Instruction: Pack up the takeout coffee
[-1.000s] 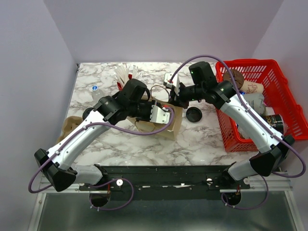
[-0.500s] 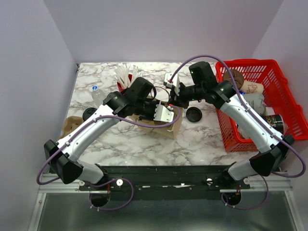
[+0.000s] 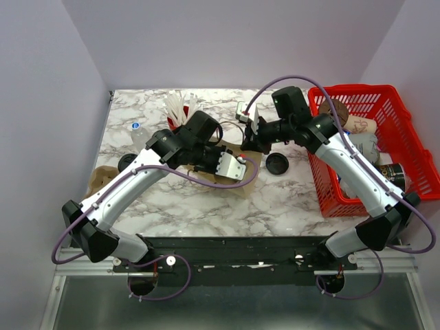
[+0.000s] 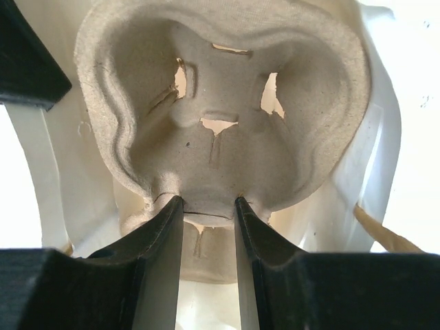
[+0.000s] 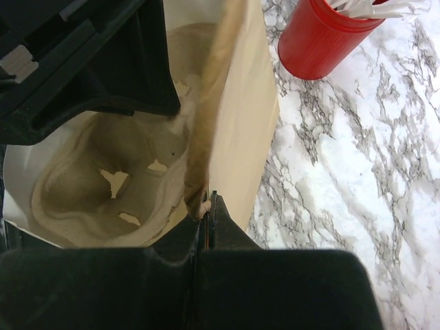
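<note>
From above: a flat black lid lies on the desk [image 3: 289,199] beside the paper bag [image 3: 240,185]. The takeout coffee is probably light and crushable, best gripped gently around its wall.
Left wrist: left hand [image 4: 210,203] narrowly pinches the pulp carrier [image 4: 220,137].
Right wrist: right hand [image 5: 206,203], closed, nips the bag's edge.

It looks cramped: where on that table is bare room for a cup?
Bare table: the front strip between paper bag and near edge, and the back edge right of the red cup. Crowded: the middle, around the bag and black disc.
</note>
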